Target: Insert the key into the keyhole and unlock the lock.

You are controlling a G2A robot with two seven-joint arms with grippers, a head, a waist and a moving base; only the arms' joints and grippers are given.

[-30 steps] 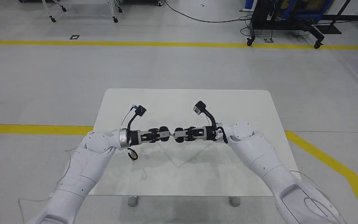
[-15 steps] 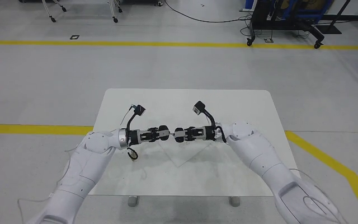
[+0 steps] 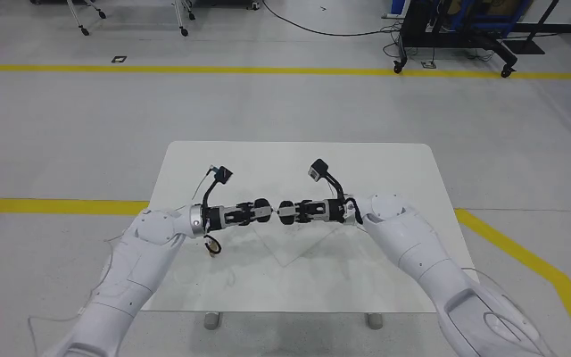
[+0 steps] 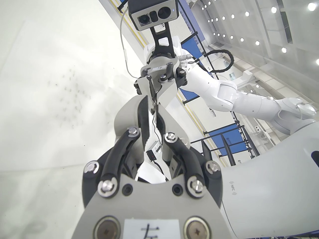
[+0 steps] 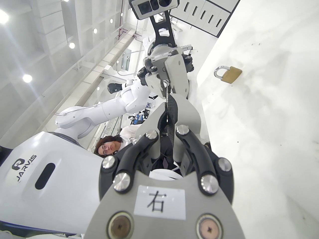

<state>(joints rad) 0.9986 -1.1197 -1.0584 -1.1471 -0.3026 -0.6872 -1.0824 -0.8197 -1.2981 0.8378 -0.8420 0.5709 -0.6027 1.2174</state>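
On white table (image 5: 274,130), silver-shackled brass padlock (image 5: 231,75)

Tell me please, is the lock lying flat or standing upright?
Lying flat. The lock rests on its broad side on the table, not on an edge.
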